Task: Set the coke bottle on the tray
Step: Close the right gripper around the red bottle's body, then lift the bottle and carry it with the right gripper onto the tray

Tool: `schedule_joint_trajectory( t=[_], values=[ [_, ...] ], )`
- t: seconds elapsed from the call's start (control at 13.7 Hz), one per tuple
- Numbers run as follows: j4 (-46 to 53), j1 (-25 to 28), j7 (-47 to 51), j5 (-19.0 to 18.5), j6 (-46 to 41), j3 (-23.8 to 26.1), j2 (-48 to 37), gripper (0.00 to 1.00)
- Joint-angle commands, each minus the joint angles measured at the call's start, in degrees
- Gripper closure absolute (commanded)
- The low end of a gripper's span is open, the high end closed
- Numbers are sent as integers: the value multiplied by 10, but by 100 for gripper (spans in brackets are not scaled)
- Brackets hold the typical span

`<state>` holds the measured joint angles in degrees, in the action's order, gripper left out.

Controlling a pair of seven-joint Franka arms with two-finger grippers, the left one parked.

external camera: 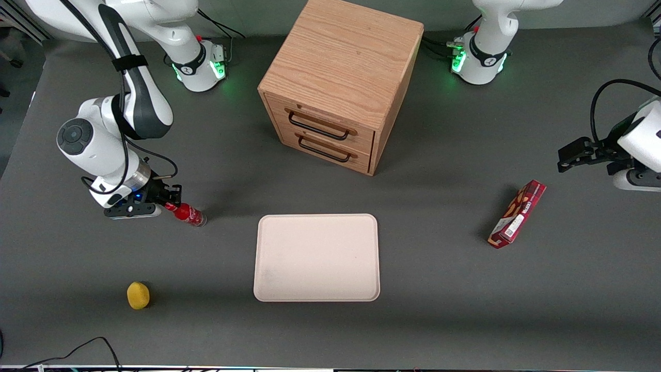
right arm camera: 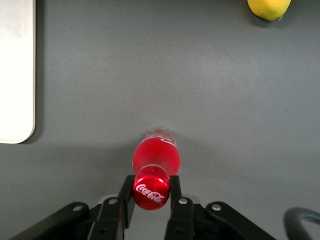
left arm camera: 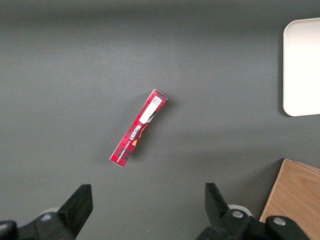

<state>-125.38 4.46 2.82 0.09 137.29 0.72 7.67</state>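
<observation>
The coke bottle (external camera: 186,214) is a small red bottle with a red cap and a clear base. It stands upright on the grey table, beside the tray toward the working arm's end. My right gripper (external camera: 169,205) is shut on its cap. In the right wrist view the two black fingers (right arm camera: 126,192) press the lettered cap from both sides, with the gripper (right arm camera: 150,189) over the bottle (right arm camera: 156,155). The bottle's base is at or just above the table. The cream-white tray (external camera: 316,258) lies flat and bare, and its edge shows in the right wrist view (right arm camera: 15,70).
A wooden drawer cabinet (external camera: 341,82) stands farther from the front camera than the tray. A yellow lemon (external camera: 138,295) lies nearer the camera than the bottle and also shows in the right wrist view (right arm camera: 269,7). A long red snack box (external camera: 517,214) lies toward the parked arm's end.
</observation>
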Motion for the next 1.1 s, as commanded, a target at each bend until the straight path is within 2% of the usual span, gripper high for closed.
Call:
schedule_joint_trajectory(
  t=[0.0,0.15,0.29,0.44,0.59,0.8,1.02],
  values=[
    [7,-11,-19,-7,-38,5,-27,100],
    [88,-10,-14,-7,-157,5,-42,100],
    [227,-9,-10,-3,-303,5,-34,100],
    [395,-7,-5,-3,-455,5,2,100],
    [524,-5,-5,-5,-566,5,49,100],
    [592,12,40,-6,-592,7,104,100],
    [717,96,163,-8,-581,-4,226,100]
  ],
)
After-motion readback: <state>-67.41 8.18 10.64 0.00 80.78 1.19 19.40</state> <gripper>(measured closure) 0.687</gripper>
